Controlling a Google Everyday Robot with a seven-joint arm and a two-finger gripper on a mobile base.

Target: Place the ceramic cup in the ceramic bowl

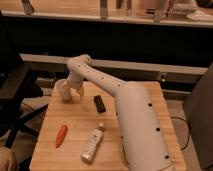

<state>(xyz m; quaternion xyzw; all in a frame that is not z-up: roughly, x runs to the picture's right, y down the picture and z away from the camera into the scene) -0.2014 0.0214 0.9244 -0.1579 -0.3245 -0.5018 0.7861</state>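
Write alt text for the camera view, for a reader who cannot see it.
A white robot arm reaches across a wooden table, its open gripper beside the ceramic cup at the far-left corner. A black object, orange carrot and white bottle lie nearer.

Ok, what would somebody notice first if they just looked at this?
The big white robot arm grabs the eye first, stretching across the wooden table from near right to far left. There its gripper hangs right beside the small whitish ceramic cup. Next comes the bright orange carrot at the front left, with a white bottle lying to its right.
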